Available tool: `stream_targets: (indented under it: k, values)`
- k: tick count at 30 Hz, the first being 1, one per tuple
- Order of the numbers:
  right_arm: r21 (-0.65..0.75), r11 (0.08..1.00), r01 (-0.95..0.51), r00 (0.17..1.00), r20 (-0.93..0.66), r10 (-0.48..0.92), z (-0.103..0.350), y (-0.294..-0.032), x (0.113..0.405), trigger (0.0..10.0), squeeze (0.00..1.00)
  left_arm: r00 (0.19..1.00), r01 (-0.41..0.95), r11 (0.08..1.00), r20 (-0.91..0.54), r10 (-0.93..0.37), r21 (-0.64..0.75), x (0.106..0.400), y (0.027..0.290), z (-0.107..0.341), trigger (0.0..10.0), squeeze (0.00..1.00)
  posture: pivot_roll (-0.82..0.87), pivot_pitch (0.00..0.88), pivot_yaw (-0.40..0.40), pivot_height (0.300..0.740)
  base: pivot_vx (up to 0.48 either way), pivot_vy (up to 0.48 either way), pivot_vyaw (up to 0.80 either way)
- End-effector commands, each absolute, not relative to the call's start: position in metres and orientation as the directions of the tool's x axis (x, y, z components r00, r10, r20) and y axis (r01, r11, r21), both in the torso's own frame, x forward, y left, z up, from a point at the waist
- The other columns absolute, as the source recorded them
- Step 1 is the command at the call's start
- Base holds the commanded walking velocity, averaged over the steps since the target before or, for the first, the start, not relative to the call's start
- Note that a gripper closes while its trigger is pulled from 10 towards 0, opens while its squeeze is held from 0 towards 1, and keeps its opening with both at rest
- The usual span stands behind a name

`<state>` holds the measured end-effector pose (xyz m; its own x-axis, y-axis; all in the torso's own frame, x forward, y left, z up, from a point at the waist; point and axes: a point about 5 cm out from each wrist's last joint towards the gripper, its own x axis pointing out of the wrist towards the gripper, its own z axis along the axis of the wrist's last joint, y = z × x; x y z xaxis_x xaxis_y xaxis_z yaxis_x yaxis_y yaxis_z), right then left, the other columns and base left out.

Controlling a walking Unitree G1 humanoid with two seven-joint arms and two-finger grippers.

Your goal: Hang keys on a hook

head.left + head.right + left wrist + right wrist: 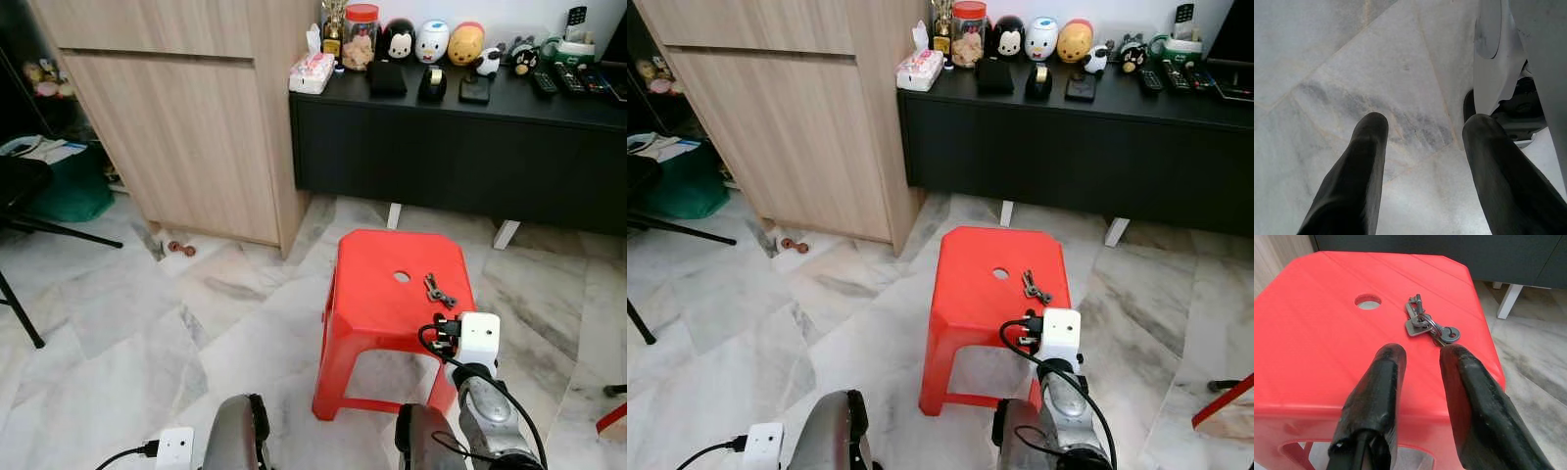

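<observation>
Where keys (1426,326) lie, right hand (1422,355) hovers open.

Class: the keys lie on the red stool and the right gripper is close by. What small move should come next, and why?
Probably ease the right gripper forward and down over the keys. Its fingers are open and empty, just short of the keys, which lie flat on the stool beside its hole. The left gripper hangs idle over the floor.

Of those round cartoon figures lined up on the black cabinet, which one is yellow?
The rightmost of the three figures, yellow with a red top. The black mouse-eared one and the white-and-blue one stand to its left on the black cabinet.
</observation>
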<state>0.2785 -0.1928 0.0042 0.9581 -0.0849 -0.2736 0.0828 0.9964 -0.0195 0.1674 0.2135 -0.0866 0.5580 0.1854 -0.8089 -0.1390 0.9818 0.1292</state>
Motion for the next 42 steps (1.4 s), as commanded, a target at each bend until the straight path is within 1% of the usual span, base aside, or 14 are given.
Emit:
stream_targets:
  k: [1,12,19,23,29,37,38,42]
  values:
    - [-0.017,0.997,0.078,0.963,-0.259,-0.079,0.006,-0.191,0.278,10.0,0.00,0.554,-0.122,0.989,-0.821,0.136,0.081,0.167,0.198,-0.090,10.0,0.00,-0.08,0.015,-0.005,0.548,0.000,0.000,0.00]
    - [-0.012,0.997,0.071,0.970,-0.232,-0.072,0.010,-0.192,0.281,10.0,0.00,0.556,-0.120,0.990,-0.821,0.134,0.080,0.166,0.198,-0.090,10.0,0.00,-0.08,0.000,-0.003,0.548,0.000,0.000,0.00]
    - [-0.009,0.997,0.072,0.970,-0.233,-0.072,0.009,-0.191,0.281,10.0,0.00,0.553,-0.115,0.990,-0.822,0.134,0.085,0.166,0.198,-0.090,10.0,0.00,-0.06,0.000,-0.001,0.548,0.242,0.000,0.00]
    - [-0.002,0.998,0.059,0.967,-0.247,-0.058,0.007,-0.189,0.280,10.0,0.00,0.556,-0.113,0.989,-0.818,0.144,0.096,0.167,0.198,-0.090,10.0,0.00,0.02,0.000,-0.031,0.548,0.120,0.000,0.00]
    - [-0.003,0.999,0.041,0.966,-0.255,-0.040,0.008,-0.187,0.283,10.0,0.00,0.561,-0.116,0.989,-0.815,0.145,0.096,0.167,0.197,-0.090,10.0,0.00,0.05,0.000,-0.048,0.548,0.000,0.000,0.00]
    - [-0.012,0.999,0.042,0.971,-0.237,-0.043,0.015,-0.190,0.291,10.0,0.00,0.564,-0.114,0.990,-0.815,0.135,0.086,0.168,0.196,-0.089,10.0,0.00,0.00,0.000,-0.046,0.548,0.000,0.000,0.00]
    - [-0.010,0.998,0.055,0.973,-0.222,-0.056,0.017,-0.192,0.291,10.0,0.00,0.560,-0.103,0.991,-0.818,0.130,0.087,0.168,0.197,-0.089,10.0,0.00,-0.04,0.002,-0.029,0.548,0.000,0.000,0.00]
    - [-0.009,0.998,0.068,0.974,-0.215,-0.068,0.016,-0.195,0.288,10.0,0.00,0.557,-0.096,0.991,-0.821,0.127,0.088,0.168,0.197,-0.089,10.0,0.00,-0.06,0.026,-0.015,0.548,0.000,0.000,0.00]
